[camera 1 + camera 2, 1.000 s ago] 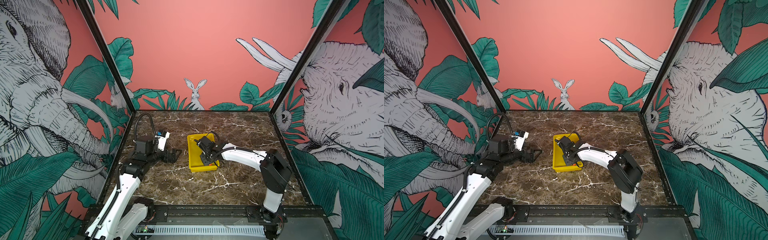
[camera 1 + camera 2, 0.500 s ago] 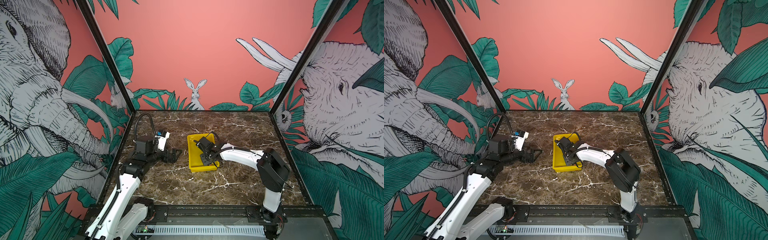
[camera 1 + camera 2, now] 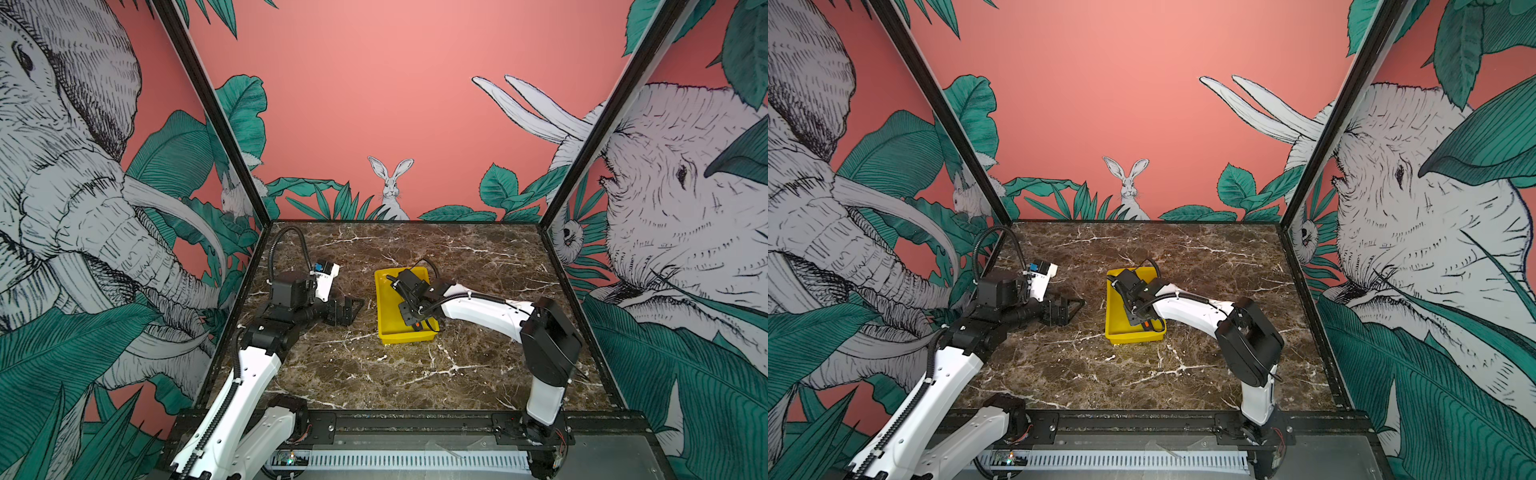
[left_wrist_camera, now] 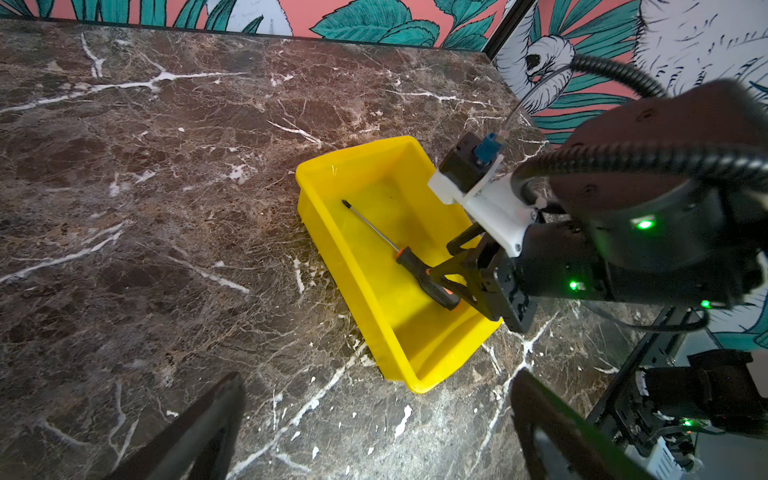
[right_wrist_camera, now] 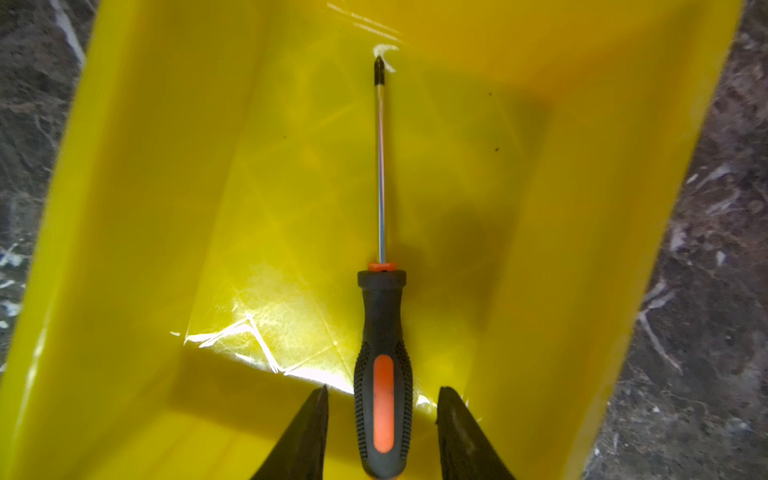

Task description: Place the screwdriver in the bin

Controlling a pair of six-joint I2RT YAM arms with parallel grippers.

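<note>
1. Screwdriver [image 5: 381, 274]: slim, with a thin bright metal shaft, a dark cross tip, an orange collar and a black ribbed handle with an orange inlay.
2. It lies flat on the floor of the bin [image 5: 145, 208], along the bin's length, tip toward the far end and handle toward the near end; the left wrist view shows the same [image 4: 405, 258].
3. Bin: glossy yellow, low-walled, on the marble table [image 3: 415, 365] about mid-scene in both top views [image 3: 384, 307] [image 3: 1113, 307].
4. Right gripper [image 5: 382, 390] is low in the bin's near end, jaws parted to either side of the handle, a gap showing on both sides.
5. Left gripper [image 3: 355, 309] is left of the bin and apart from it, its fingers [image 4: 208, 419] spread wide, holding nothing.
</note>
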